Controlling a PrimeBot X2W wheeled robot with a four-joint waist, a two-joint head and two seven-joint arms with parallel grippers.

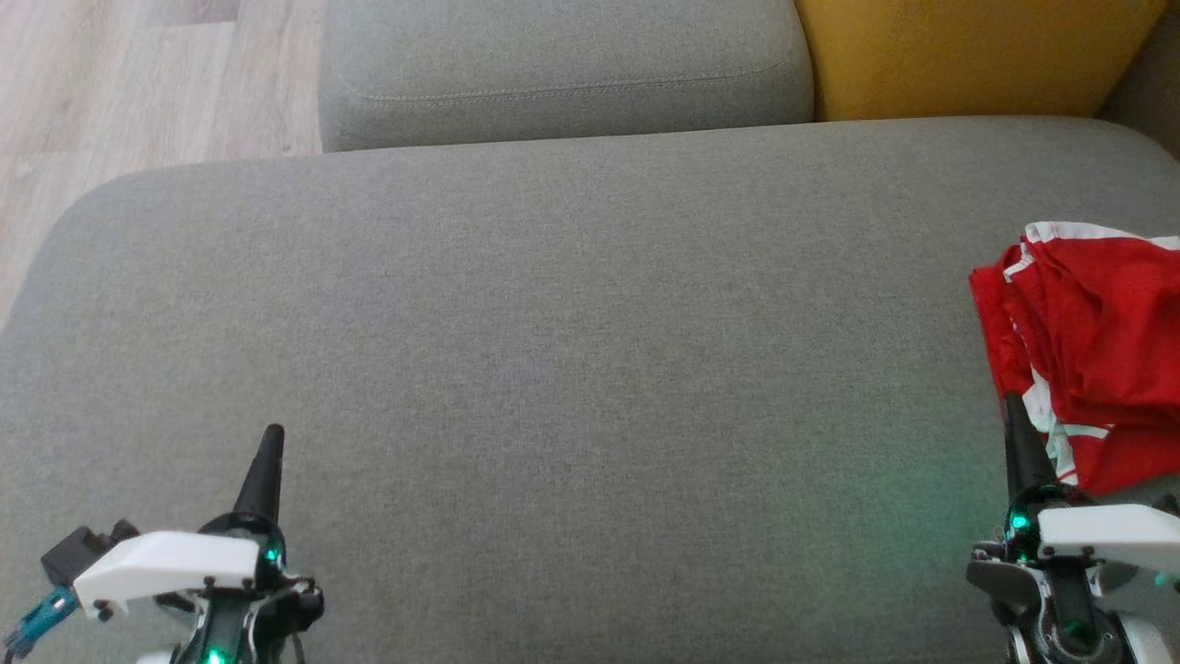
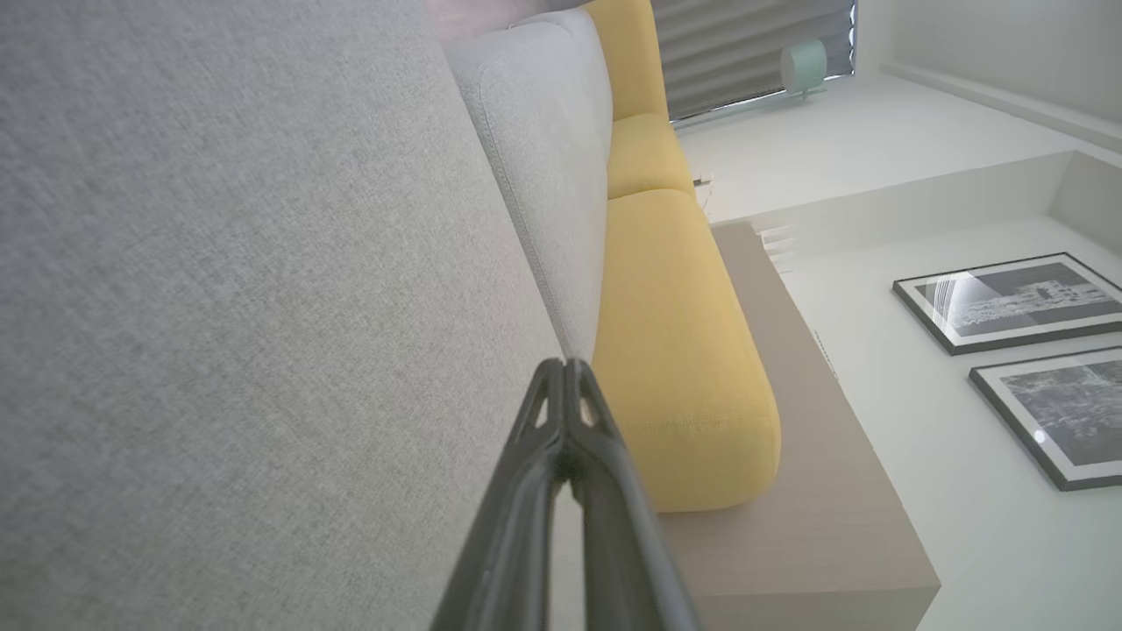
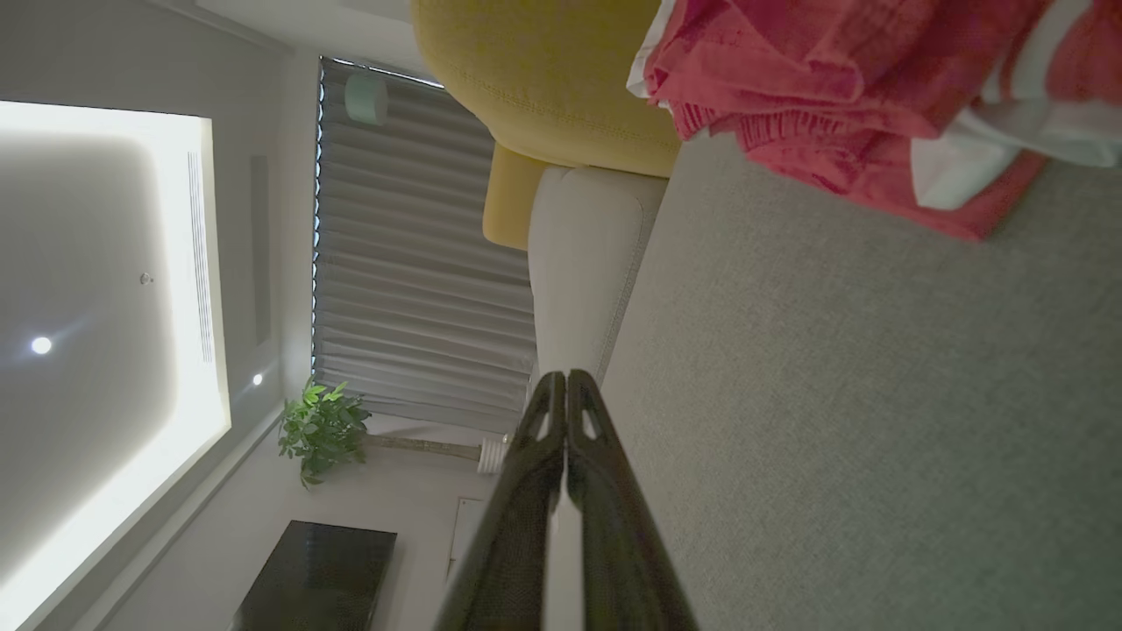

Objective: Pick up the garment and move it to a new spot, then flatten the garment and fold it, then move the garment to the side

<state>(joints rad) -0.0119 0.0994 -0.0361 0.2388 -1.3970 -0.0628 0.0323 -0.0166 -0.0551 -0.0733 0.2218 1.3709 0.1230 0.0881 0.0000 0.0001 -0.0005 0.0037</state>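
Resting folded on sofa [image 1: 553, 369]: red garment [image 1: 1097, 341]

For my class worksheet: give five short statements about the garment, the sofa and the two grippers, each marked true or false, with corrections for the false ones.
1. The folded red and white fabric garment lies near the right end of the grey fabric sofa seat. True.
2. The left gripper holds the garment. False: it is shut on nothing, over bare seat at the lower left.
3. The right gripper has its fingers spread wide. False: they are pressed together.
4. A mustard-yellow cushion sits behind the seat, at the upper right. True.
5. The garment is flattened and folded. True.
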